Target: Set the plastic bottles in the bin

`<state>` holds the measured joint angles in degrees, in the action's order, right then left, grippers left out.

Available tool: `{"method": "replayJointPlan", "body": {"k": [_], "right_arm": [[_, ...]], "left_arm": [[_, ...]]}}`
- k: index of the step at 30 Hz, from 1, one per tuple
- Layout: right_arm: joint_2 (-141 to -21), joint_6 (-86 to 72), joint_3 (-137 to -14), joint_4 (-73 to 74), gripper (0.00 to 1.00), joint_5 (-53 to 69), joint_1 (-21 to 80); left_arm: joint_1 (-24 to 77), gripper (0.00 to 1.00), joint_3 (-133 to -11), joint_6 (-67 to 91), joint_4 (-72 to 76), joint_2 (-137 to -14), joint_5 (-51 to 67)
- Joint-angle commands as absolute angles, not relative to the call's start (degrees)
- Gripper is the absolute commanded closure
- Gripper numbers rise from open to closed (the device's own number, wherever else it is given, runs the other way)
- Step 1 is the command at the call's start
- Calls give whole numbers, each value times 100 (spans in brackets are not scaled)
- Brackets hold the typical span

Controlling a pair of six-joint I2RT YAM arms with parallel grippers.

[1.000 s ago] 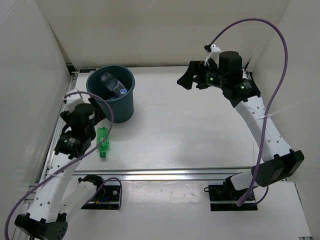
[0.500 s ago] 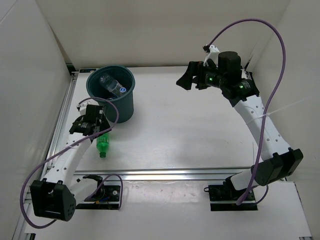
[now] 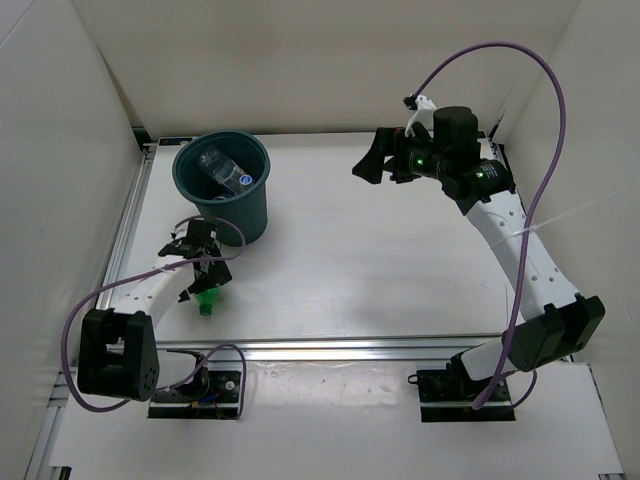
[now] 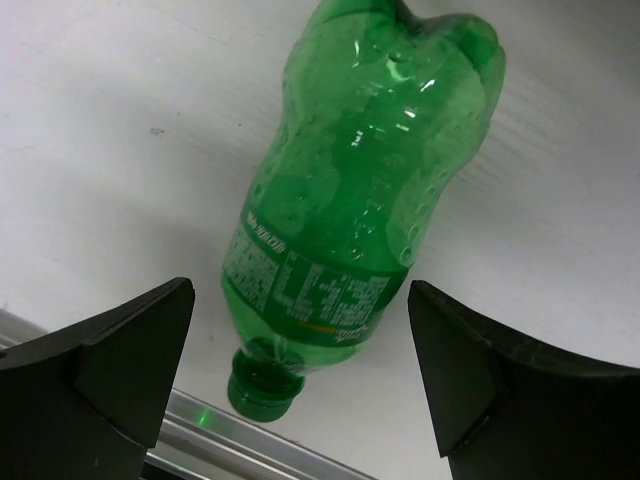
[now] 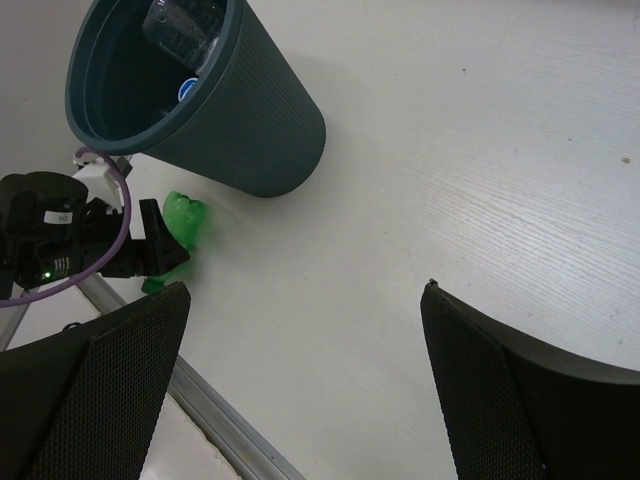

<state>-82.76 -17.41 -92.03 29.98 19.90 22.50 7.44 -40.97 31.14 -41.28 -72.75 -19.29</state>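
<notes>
A white table top (image 3: 380, 260) is enclosed on 3 sides by plain white panels: back wall (image 3: 320, 60), left wall (image 3: 50, 150), right wall (image 3: 600, 110). An aluminium rail (image 3: 350, 346) is run along the near edge, w/ a second rail (image 3: 128, 225) along the left side. In front of the near rail a white board (image 3: 330, 430) is laid. Even, diffuse light is cast from above; only soft shadows are thrown. Faint streaks (image 5: 500, 180), possibly a wood-grain finish, are shown on the top.
</notes>
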Motion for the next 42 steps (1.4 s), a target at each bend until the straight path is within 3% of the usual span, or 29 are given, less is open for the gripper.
{"method": "replayJointPlan", "body": {"k": [1,3,8,11,21,29,34,37,42], "right_arm": [[-8104,-1600,-9264,2892,0,2039,2224],[-8042,-1600,-9203,2944,0,1987,2224],[-7920,-1547,-9070,2944,0,1986,2224],[-7919,-1547,-9018,2944,0,1934,2224],[-7972,-1547,-8807,2892,0,2047,2224],[-8358,-1775,-9105,2716,0,2381,2224],[-8411,-1775,-9237,2716,0,2382,2224],[-8350,-1775,-9185,2716,0,2251,2224],[-8139,-1670,-9053,2900,0,1697,2224]], "left_arm": [[721,5,-4122,3287,-3841,-7251,-1802],[721,10,-4122,3287,-3841,-7251,-1802],[721,45,-4122,3287,-3910,-6874,-1854],[721,55,-4306,3339,-4269,-6672,-1907],[782,57,-7222,3393,-5608,-5608,-2337],[931,55,-9226,2919,-4421,-7080,-1714],[984,51,-9343,2716,-4237,-7865,-1750],[984,3,-9290,2812,-4236,-8112,-1827],[1037,0,-9009,3138,-4289,-7446,-2565]]}}
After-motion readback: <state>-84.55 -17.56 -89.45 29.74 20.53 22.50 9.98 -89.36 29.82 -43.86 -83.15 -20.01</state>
